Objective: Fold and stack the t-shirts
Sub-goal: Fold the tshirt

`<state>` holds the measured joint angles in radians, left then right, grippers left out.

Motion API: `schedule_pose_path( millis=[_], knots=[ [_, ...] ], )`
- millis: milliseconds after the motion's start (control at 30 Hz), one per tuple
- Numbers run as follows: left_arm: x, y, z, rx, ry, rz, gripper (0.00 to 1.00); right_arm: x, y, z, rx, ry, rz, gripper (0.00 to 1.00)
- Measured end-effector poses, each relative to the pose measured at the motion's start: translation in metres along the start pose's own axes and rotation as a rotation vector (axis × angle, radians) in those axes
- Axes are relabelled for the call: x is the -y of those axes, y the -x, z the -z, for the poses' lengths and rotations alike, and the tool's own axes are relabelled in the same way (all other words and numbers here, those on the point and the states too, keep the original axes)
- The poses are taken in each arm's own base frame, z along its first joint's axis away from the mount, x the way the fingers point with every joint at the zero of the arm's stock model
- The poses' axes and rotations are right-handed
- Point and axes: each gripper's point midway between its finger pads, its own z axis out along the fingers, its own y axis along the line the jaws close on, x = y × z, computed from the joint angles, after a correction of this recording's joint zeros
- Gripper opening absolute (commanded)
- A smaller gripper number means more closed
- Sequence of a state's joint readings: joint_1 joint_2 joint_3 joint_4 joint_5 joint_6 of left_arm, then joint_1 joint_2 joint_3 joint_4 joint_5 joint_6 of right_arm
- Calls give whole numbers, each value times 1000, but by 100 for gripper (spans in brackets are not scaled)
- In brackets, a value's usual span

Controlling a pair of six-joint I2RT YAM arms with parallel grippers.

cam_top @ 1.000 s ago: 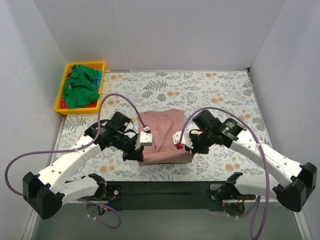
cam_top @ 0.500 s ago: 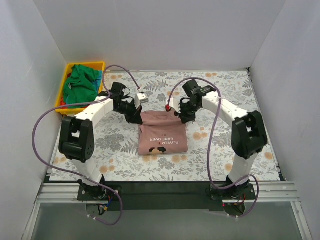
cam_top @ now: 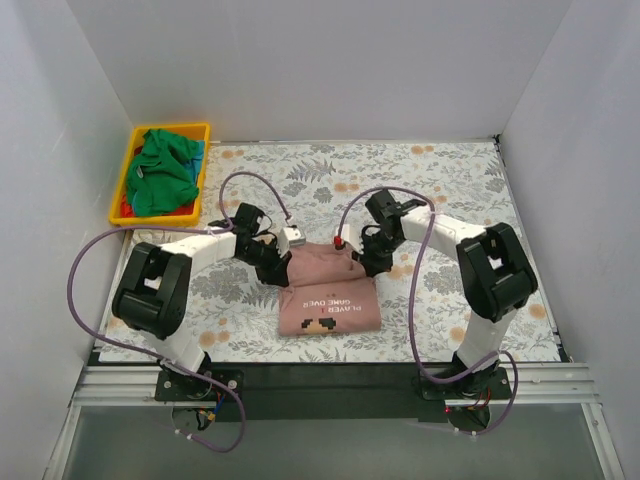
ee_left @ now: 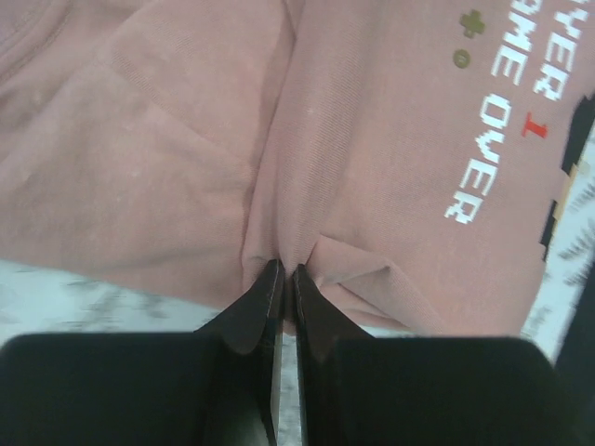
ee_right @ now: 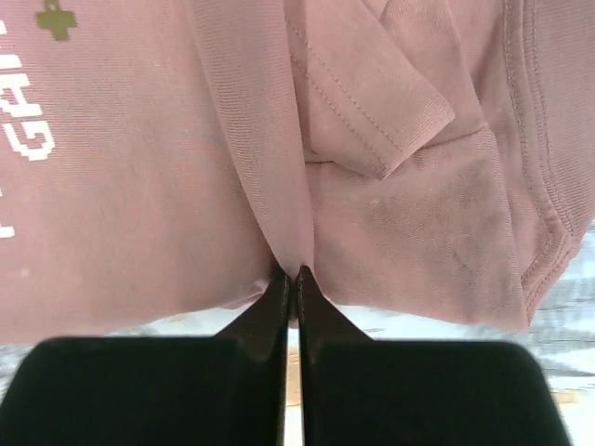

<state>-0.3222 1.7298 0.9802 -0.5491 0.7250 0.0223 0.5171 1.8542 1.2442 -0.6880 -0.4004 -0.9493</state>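
The pink t-shirt (cam_top: 330, 295) lay folded near the table's (cam_top: 450, 190) centre, print upward. The left claw (ee_left: 284, 269) pinched fabric at its 10 o'clock corner, and the right claw (ee_right: 290, 271) pinched its 2 o'clock corner. The green t-shirt (cam_top: 160, 170) filled the yellow bin (cam_top: 120, 195) at 10 o'clock.

We are pinching a fold of the pink t-shirt (ee_left: 372, 167) in our left tool (ee_left: 284, 277), jaws nearly together; white lettering (ee_left: 483, 158) is running ahead-right, floral worktop (ee_left: 56, 293) showing alongside.
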Motion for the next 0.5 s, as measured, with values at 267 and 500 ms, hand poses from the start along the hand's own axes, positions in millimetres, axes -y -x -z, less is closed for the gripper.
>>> schedule_pose_path(
  millis=[267,500],
  knots=[
    [71,-19,19,-9,-71,-40,34,-62,4,31,65,91,-118,34],
    [72,37,33,105,-37,-140,44,-23,69,83,311,104,-293,26]
  ],
)
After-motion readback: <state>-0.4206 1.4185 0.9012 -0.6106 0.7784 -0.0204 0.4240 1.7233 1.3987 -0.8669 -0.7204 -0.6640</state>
